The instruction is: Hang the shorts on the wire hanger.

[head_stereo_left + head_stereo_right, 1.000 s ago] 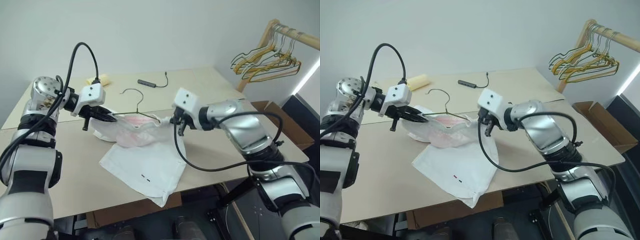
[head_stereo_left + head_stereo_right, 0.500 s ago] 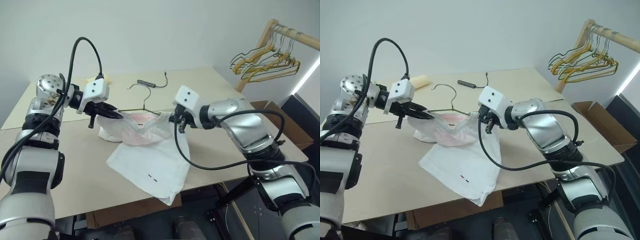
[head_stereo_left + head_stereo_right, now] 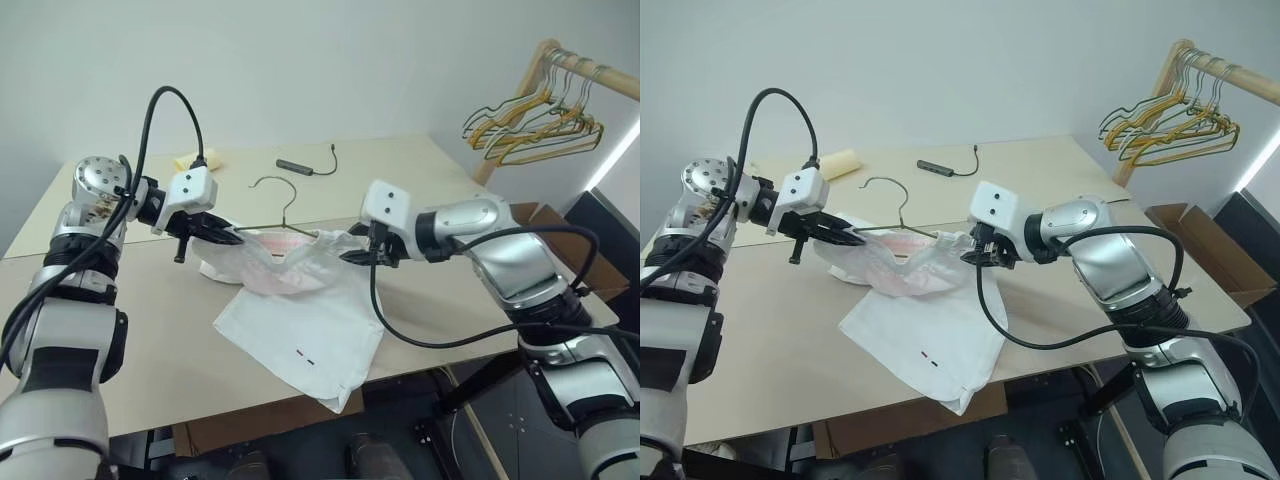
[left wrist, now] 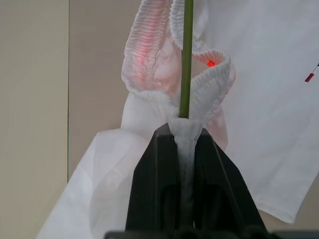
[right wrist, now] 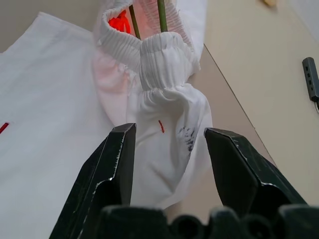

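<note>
Soft white cloth shorts (image 3: 300, 320), thin wire hanger (image 3: 283, 205), matt beige table (image 3: 420, 170)

Beige table (image 3: 120, 340) against plain white wall (image 3: 330, 60) — wooden rack (image 3: 560, 60) at right.

Robot test room or lab — bare white walls, plain beige tables (image 3: 120, 340) pushed together, wooden garment rail (image 3: 590, 70) with bunched yellow-gold hangers (image 3: 535, 125) in corner, cardboard box (image 3: 560, 235) on floor, loose black cabled device (image 3: 300, 165) on tabletop.
</note>
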Available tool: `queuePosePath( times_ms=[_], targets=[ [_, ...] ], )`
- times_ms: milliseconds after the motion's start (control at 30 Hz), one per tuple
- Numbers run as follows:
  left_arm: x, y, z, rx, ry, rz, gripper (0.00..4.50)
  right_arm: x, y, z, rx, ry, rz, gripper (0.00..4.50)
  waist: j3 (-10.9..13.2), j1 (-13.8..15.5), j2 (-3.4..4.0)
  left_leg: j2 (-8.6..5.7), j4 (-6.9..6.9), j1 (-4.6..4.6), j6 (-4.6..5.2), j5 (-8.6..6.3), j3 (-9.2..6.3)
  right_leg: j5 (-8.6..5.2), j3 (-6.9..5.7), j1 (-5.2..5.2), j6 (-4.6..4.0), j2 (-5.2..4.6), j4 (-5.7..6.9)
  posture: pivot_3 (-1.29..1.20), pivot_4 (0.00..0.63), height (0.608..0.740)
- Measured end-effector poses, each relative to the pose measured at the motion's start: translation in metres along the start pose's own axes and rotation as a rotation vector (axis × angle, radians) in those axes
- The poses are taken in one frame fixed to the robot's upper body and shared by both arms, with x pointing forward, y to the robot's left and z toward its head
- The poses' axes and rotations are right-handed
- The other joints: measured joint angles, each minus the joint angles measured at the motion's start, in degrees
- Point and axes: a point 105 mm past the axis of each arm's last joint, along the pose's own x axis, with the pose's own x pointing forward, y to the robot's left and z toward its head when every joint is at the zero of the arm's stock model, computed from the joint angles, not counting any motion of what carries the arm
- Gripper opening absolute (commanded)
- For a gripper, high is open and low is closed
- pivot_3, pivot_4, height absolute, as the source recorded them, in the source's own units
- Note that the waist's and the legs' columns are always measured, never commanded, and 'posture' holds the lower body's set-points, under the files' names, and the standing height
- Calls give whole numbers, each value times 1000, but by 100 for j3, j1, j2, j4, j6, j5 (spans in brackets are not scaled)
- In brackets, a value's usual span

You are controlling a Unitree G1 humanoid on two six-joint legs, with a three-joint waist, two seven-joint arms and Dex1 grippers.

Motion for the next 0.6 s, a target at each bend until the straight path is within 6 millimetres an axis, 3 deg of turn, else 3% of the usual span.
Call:
queuePosePath(
  times_ms=[433, 533, 600],
  targets=[
    [3, -2, 5, 19, -25, -13, 48, 21, 6, 4, 39, -71, 50, 2646, 0, 7, 0, 0, 0, -1, 0, 0, -1, 0, 0, 0, 0, 1, 0, -92, 0, 740],
    [2, -1, 7, 17, -42, -8, 48, 25, 7, 5, 52, -80, 62, 2082, 0, 8, 0, 0, 0, -1, 0, 0, -1, 0, 0, 0, 0, 0, 0, -90, 0, 740],
    [2, -1, 8, 22, -48, -10, 48, 27, 7, 5, 63, -83, 66, 1437, 0, 8, 0, 0, 0, 0, 0, 0, -1, 0, 0, 0, 0, 1, 2, -90, 0, 740]
  ],
)
